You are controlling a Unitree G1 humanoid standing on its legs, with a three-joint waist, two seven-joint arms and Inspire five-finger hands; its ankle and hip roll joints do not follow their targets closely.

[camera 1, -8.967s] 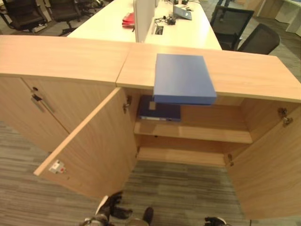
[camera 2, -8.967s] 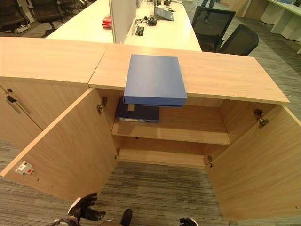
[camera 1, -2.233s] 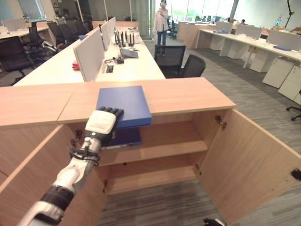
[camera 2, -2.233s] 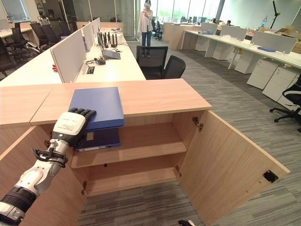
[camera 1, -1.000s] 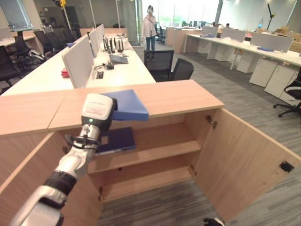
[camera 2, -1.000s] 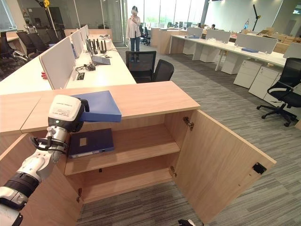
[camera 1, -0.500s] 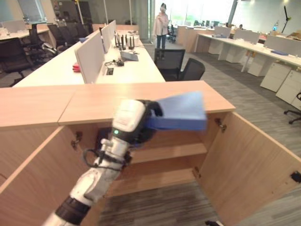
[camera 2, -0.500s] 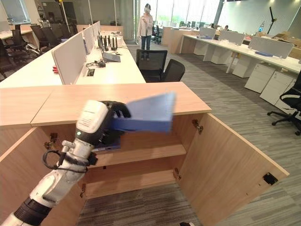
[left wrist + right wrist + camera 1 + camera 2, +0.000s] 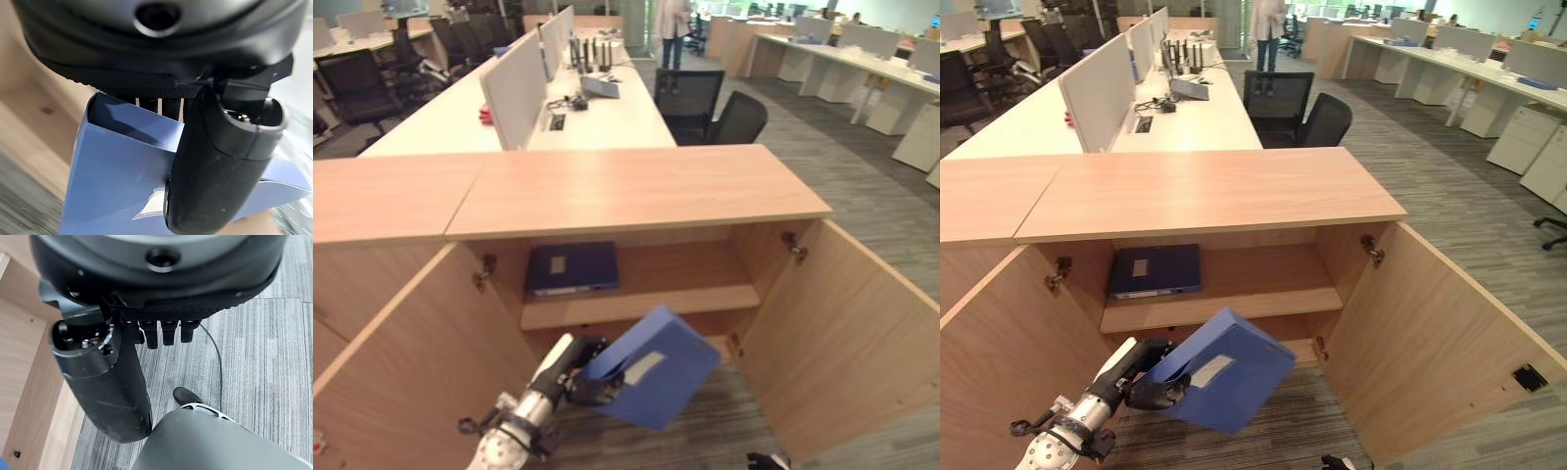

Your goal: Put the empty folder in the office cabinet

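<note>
A: Holding the blue folder (image 9: 651,367) low in front of the open cabinet (image 9: 636,191), the left hand (image 9: 576,372) has its thumb and fingers pinched on the folder's near edge. The wrist view shows the thumb pressed on one face and the fingers curled behind the other.

B: Where is the folder relative to the shelves?

A: Tilted, one corner pointing down, hanging below the upper shelf (image 9: 636,305) and just outside the cabinet's mouth. A second, darker folder (image 9: 1156,270) already lies flat on that shelf, to the left.

B: And the right hand (image 9: 122,382)?

A: Idle, hanging over the carpet (image 9: 254,347) beside the cabinet, holding nothing, its fingers spread open.

B: What could go wrong?

A: The grip sits at one edge, so the folder's weight hangs well away from the fingers; I'd judge it could swing or slip out if the arm moves fast. Tilted as it is, a corner could catch the shelf's front lip or the left door (image 9: 411,343) on the way in. And if it goes toward the left of the upper shelf, it may push against the folder already there.
</note>
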